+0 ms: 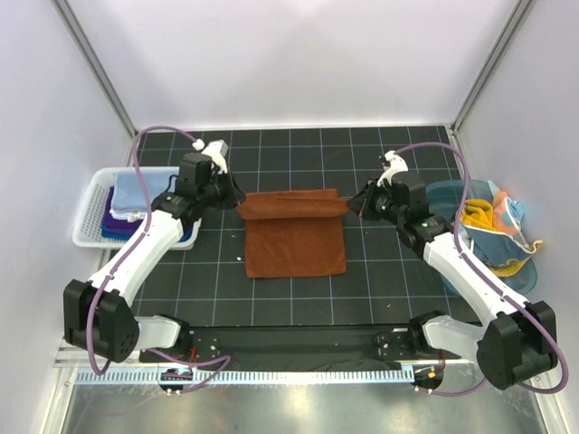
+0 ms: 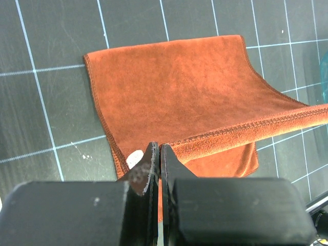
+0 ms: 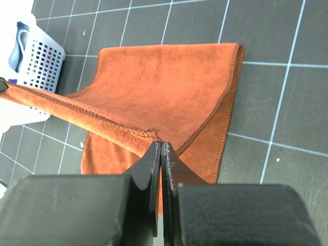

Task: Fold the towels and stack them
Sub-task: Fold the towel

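White walls (image 1: 298, 54) stand far, left and right. A black mat (image 1: 298, 303) with thin white squares covers the table (image 1: 298, 411). A grey pole (image 1: 97, 63) stands in each far corner.

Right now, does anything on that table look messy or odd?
Only the tub on the right: crumpled towels spill over its rim. The brown towel is just mid-fold, pinched by the left claw and right claw.

Rust-brown cloth towel (image 1: 294, 244), centre: no text or label legible.
Black table mat with white grid lines (image 1: 298, 154): no numerals legible.
White slatted plastic basket (image 1: 88, 217), left: no marking legible.
Teal round tub (image 1: 443, 194), right: no marking legible.
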You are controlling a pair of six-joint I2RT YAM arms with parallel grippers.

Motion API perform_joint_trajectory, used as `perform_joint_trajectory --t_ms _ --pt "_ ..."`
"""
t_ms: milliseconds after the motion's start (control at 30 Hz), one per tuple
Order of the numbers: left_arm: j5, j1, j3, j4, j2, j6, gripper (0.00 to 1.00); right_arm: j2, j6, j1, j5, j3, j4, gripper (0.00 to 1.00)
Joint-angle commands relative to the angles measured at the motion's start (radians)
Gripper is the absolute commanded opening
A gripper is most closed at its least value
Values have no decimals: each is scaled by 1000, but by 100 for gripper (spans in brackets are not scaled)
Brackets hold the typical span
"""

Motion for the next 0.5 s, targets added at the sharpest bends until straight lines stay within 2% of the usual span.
perform_joint_trajectory --t_ms 0,467 --pt "-71 0 -20 6 -38 3 0 -38 6 7 72 -26 -12 1" --pt "-103 -43 -81 -11 -91 -24 0 -79 -1 32 106 -66 -38 1"
